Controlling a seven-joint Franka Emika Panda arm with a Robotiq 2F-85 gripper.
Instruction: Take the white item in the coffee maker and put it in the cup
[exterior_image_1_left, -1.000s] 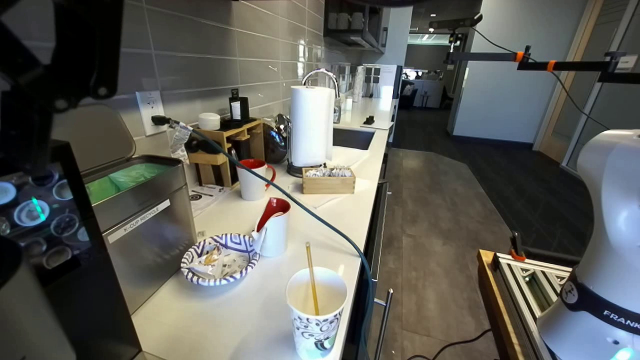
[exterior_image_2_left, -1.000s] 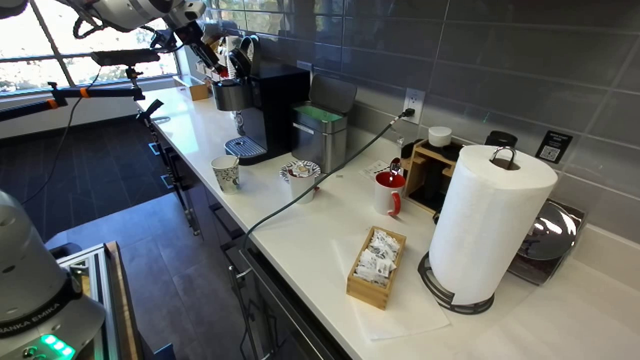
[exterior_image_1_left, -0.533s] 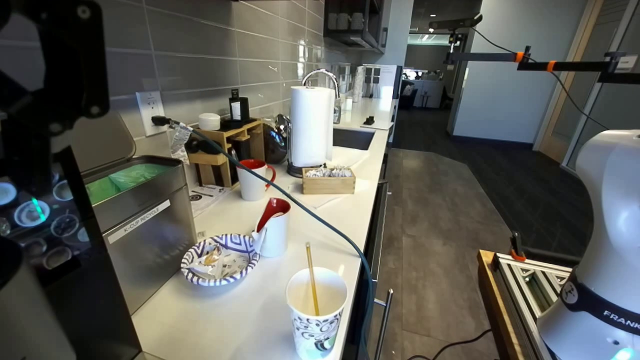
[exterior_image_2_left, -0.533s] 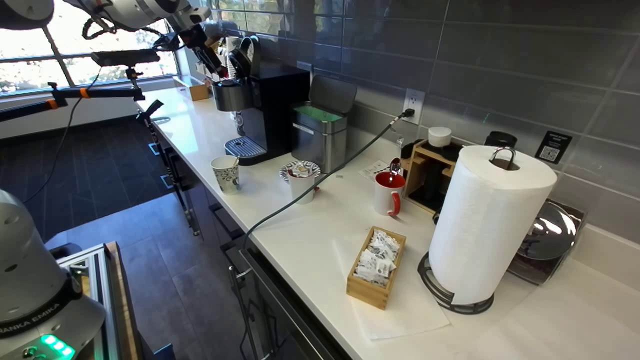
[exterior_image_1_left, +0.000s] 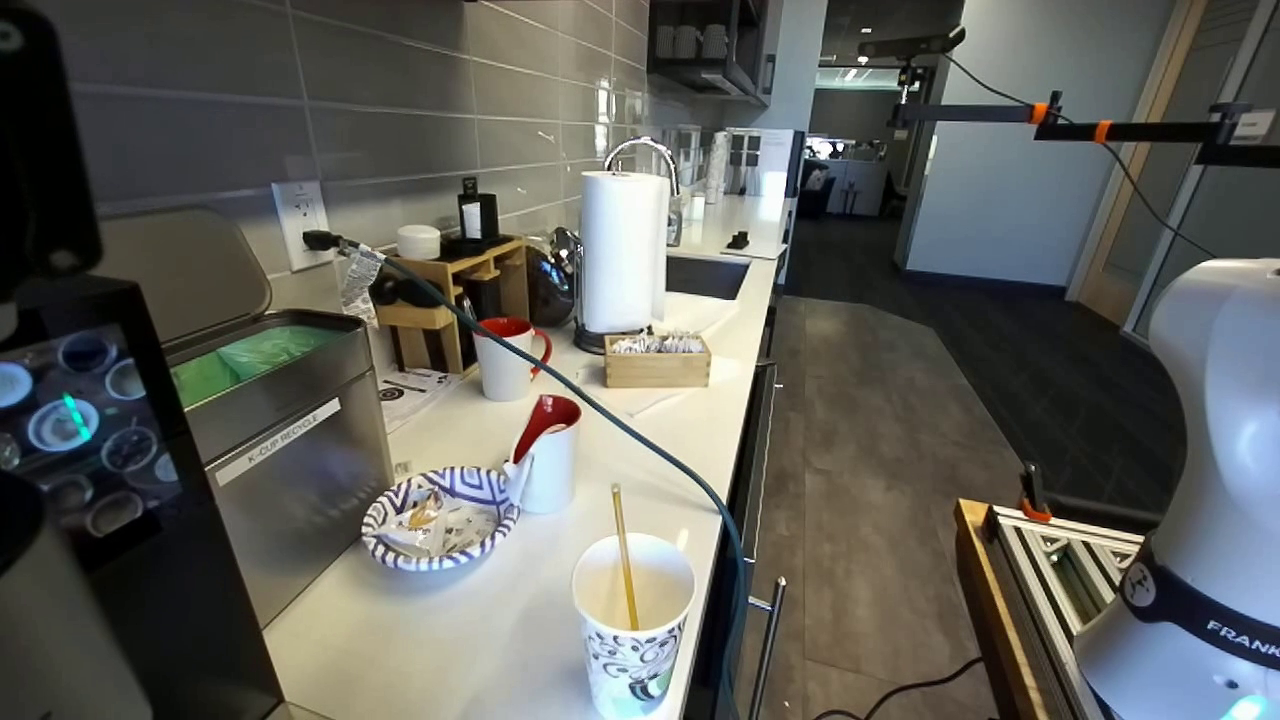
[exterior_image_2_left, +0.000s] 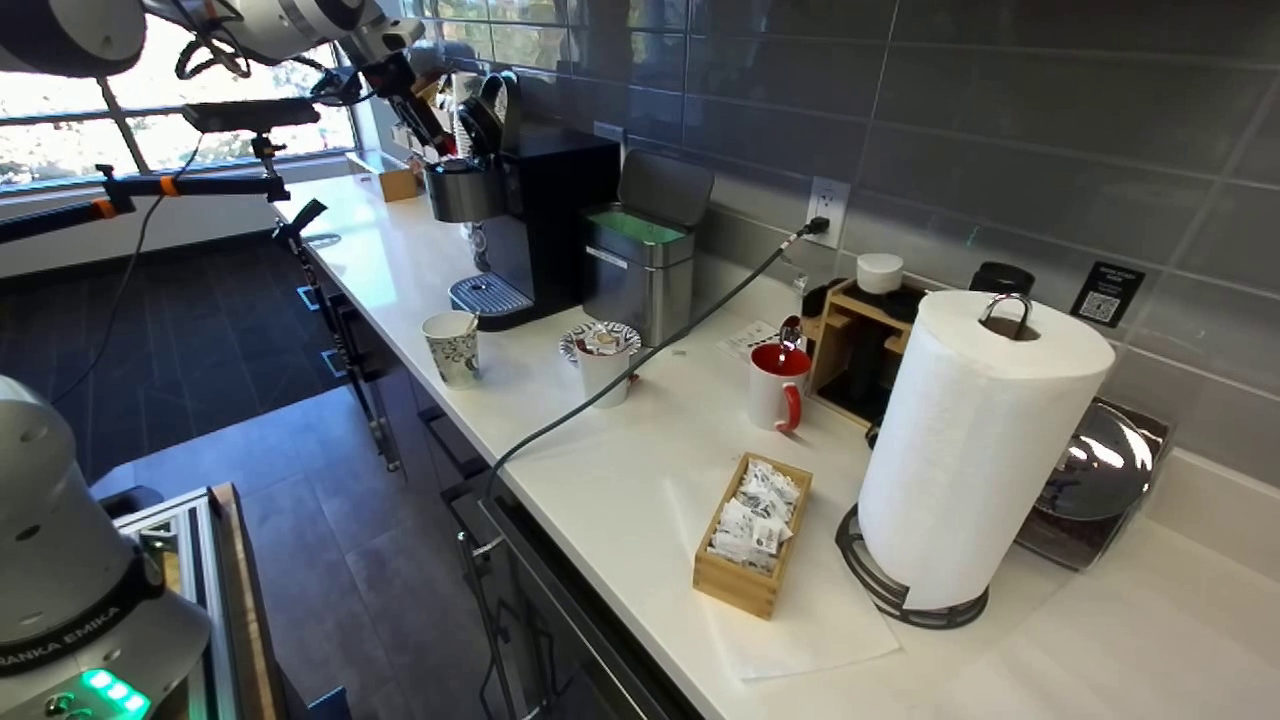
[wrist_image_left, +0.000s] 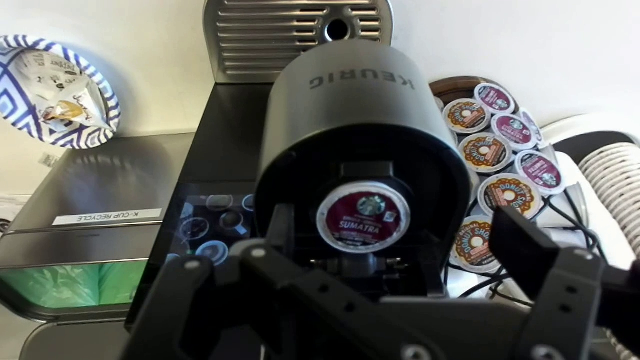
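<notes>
The coffee maker (exterior_image_2_left: 565, 190) is a black machine with a silver round brew head (wrist_image_left: 355, 95); its lid looks raised in an exterior view. A pod with a white rim and maroon lid (wrist_image_left: 362, 217) sits in the open brew head. My gripper (wrist_image_left: 400, 232) is open in the wrist view, one finger left of the pod and one to its right, not touching it. In an exterior view my gripper (exterior_image_2_left: 438, 140) is just above the brew head. The patterned white paper cup (exterior_image_1_left: 635, 650) stands upright with a stick in it, also in an exterior view (exterior_image_2_left: 455, 350); it is outside the wrist view.
A steel recycle bin (exterior_image_1_left: 300, 490) stands beside the machine. A patterned bowl (exterior_image_1_left: 460, 530) and a tilted mug (exterior_image_1_left: 550, 475) are near the cup. A power cord (exterior_image_1_left: 640, 435) crosses the counter. Loose pods (wrist_image_left: 510, 195) and stacked cups (wrist_image_left: 615, 185) lie on the machine's other side.
My gripper has shifted toward the left edge in an exterior view, uncovering more of the machine's screen. The arm has moved slightly rightward in an exterior view. The cup has not moved.
</notes>
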